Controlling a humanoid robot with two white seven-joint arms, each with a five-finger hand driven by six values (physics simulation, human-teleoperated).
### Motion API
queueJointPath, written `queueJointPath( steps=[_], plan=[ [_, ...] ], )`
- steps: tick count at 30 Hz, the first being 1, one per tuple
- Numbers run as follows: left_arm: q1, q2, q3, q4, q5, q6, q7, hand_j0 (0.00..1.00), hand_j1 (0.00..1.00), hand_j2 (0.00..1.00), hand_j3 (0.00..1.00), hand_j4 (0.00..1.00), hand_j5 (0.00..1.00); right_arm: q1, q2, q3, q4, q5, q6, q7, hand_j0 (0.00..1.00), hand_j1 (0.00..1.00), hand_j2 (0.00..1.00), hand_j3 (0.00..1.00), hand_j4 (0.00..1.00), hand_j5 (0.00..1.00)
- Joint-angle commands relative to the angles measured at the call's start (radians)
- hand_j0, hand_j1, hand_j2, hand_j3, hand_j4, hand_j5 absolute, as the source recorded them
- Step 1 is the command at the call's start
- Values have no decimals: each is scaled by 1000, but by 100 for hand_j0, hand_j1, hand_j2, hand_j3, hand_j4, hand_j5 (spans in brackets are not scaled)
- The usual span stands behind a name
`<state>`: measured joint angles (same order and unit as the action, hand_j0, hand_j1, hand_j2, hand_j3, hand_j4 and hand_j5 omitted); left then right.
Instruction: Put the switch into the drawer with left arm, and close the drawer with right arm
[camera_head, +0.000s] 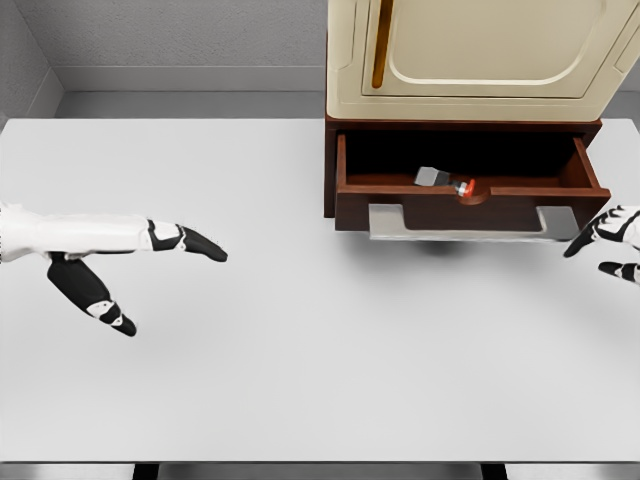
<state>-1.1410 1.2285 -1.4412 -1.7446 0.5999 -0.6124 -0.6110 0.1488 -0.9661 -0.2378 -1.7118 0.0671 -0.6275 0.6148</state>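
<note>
The white table (320, 380) lies bare along its near edge and across the middle. The left hand (120, 265) hovers at the left side, fingers spread wide and holding nothing. The right hand (608, 242) shows at the right edge, fingers loosely open, just beside the drawer's (470, 205) front corner. Farther back the drawer stands pulled out under a cream cabinet (470, 60), the switch (445, 181) lying inside near its front wall
</note>
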Motion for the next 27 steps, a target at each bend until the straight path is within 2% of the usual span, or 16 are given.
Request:
queueJointPath(
  steps=[1, 7, 8, 9, 12, 13, 14, 16, 19, 21, 24, 26, 27],
  plan=[
    [0, 2, -88, 13, -14, 2, 0, 100, 100, 100, 100, 100, 100, -3, 7, 31, 1, -24, 17, -4, 64, 64, 64, 64, 64, 64],
    [-2, -17, -82, 17, -17, 2, 0, 100, 100, 100, 100, 100, 100, -14, 9, 48, 3, -24, 17, -4, 65, 65, 65, 65, 65, 65],
    [-3, -47, -77, 26, -40, 2, 0, 100, 100, 100, 100, 100, 100, -14, 9, 48, 9, -24, 17, -4, 65, 65, 65, 65, 65, 65],
    [-32, -58, -76, 25, -78, 2, 0, 100, 100, 100, 100, 100, 100, -14, 9, 48, 12, -24, 17, -4, 65, 65, 65, 65, 65, 65],
    [-69, -61, -76, 36, -124, 2, 0, 100, 100, 100, 100, 100, 100, -8, 6, 45, 15, -23, 17, -4, 67, 67, 67, 67, 67, 67],
    [-121, -61, -73, 37, -192, 2, 0, 100, 100, 100, 100, 100, 100, -9, 7, 38, 15, -23, 17, -4, 67, 67, 67, 67, 67, 67],
    [-171, -72, -51, 33, -302, 2, 0, 100, 100, 100, 100, 100, 100, -8, 7, 37, 17, -23, 17, -4, 67, 67, 67, 67, 67, 67],
    [-172, -104, -34, 31, -357, 2, 0, 100, 100, 100, 100, 100, 100, -3, 7, 35, 31, -24, 17, -4, 67, 67, 67, 67, 67, 67],
    [-175, -215, -19, 36, -459, 2, 0, 100, 100, 100, 100, 100, 100, 0, 9, 35, 75, -24, 17, -4, 68, 68, 68, 68, 68, 68],
    [-175, -207, -8, 37, -456, 2, 0, 100, 100, 100, 100, 100, 100, 1, 9, 31, 115, -27, 17, -4, 68, 68, 68, 68, 68, 68],
    [-177, -188, 35, 132, -463, 2, 0, 100, 100, 100, 100, 100, 100, 5, 10, 31, 136, -30, 17, -4, 69, 69, 69, 69, 69, 69],
    [-177, -188, 39, 134, -486, 2, 0, 100, 100, 100, 100, 100, 100, 6, 9, 35, 123, -27, 17, -4, 69, 69, 69, 69, 69, 69],
    [-172, -188, 68, 134, -525, 2, 0, 100, 100, 100, 100, 100, 100, 9, 9, 37, 86, -26, 17, -4, 69, 69, 69, 69, 69, 69]
  ],
)
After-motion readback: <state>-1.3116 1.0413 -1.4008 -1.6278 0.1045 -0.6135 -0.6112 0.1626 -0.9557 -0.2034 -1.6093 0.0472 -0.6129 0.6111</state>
